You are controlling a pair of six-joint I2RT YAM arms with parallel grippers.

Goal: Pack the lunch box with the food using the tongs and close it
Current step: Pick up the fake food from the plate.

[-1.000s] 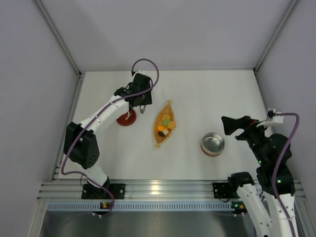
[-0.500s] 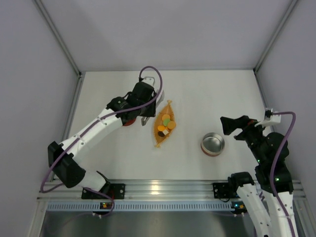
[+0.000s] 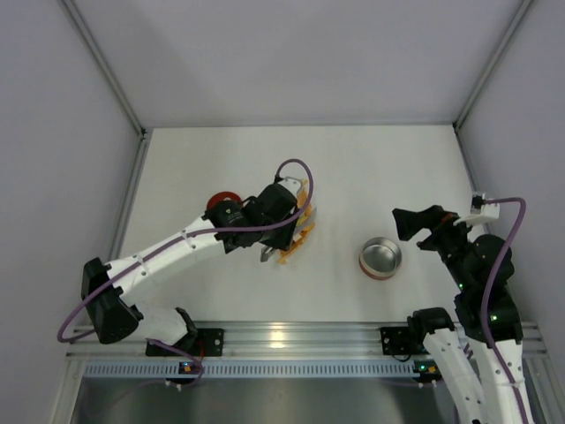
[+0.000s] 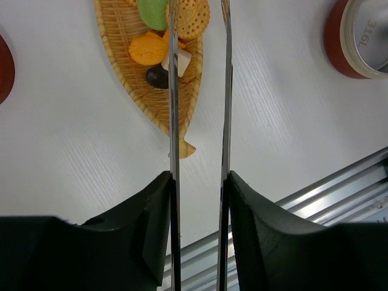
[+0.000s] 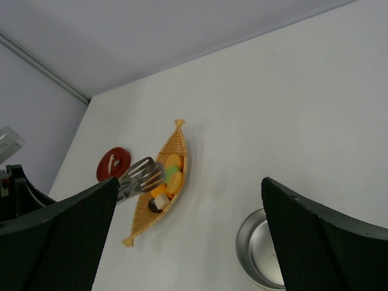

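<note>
Left arm: stretched from the lower left of the top view toward the centre, forearm slanting up and right, wrist over the near end of the tray.
Left claw: narrow, its two black fingers pressed on the outer sides of the tongs, holding them.
Tongs: both thin metal arms run straight out from the claw, a gap between them; the tips hang over the food in the tray. Contact with the food cannot be told.
Right arm: folded at the right edge of the top view, claw pointing left.
Right claw: spread wide, holding nothing, up and right of the lunch box, apart from it.
Lunch box: uncovered, right of centre on the counter.
Lid: flat on the counter, left of the tray, partly hidden by the left arm.
</note>
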